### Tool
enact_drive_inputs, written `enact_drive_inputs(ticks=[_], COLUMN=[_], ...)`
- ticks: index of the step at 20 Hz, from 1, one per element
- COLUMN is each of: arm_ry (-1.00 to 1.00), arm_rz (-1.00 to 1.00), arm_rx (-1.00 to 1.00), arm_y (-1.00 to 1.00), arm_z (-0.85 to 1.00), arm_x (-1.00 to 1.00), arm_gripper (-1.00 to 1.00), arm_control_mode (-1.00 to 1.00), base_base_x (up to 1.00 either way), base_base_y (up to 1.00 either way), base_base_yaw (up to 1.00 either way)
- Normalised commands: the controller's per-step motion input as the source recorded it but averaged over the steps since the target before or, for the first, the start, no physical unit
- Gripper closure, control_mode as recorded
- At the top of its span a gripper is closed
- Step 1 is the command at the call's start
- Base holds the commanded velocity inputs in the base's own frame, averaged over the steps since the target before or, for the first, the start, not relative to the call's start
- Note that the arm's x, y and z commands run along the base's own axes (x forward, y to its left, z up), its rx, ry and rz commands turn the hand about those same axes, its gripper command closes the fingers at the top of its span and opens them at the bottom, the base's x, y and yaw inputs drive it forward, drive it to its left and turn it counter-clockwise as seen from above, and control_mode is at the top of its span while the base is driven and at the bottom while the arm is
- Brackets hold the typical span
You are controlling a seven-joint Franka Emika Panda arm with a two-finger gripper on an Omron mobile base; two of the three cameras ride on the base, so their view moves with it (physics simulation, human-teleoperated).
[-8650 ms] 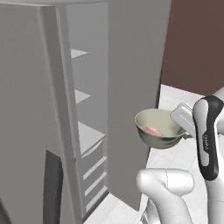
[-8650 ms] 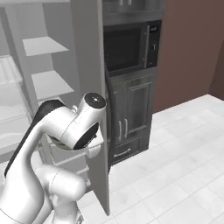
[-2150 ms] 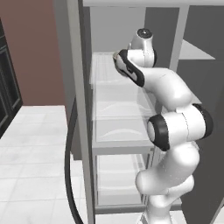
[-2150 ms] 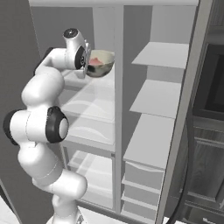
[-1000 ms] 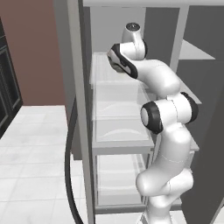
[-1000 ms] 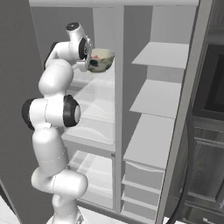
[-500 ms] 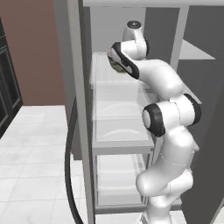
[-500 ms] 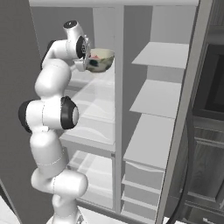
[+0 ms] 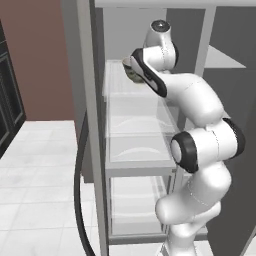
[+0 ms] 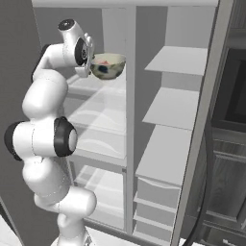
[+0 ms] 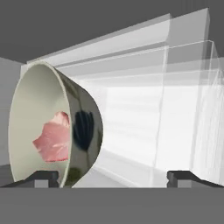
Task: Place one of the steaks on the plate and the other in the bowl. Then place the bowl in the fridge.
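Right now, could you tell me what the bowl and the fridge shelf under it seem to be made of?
The bowl looks like glazed ceramic: smooth cream inside, dark greenish patterned outside with a soft sheen. The shelf looks like clear plastic or glass: pale, see-through, with bright edges. Being rendered, neither is certain.

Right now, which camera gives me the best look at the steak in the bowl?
The hand view: the steak lies pink and plain against the bowl's pale inside. The right base view shows just a reddish sliver above the rim. In the left base view the arm hides most of the bowl, and no meat can be made out.
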Motion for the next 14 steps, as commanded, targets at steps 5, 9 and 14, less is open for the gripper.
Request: enact_drive_inputs(ticks=[5, 9, 14], arm_ry=[-0.05, -0.03, 0.01], arm_rz=[0.00, 0.00, 0.00], arm_rx=[0.00, 0.00, 0.00], arm_y=[0.00, -0.02, -0.07], arm_z=[0.00, 0.29, 0.12], arm_x=[-0.88, -0.96, -0.97], arm_gripper=[-1.00, -1.00, -1.00], arm_control_mode=[-1.00, -1.00, -1.00], base_base_x=[0.00, 0.00, 0.00], base_base_y=[0.00, 0.00, 0.00], base_base_yaw=[0.00, 0.00, 0.00])
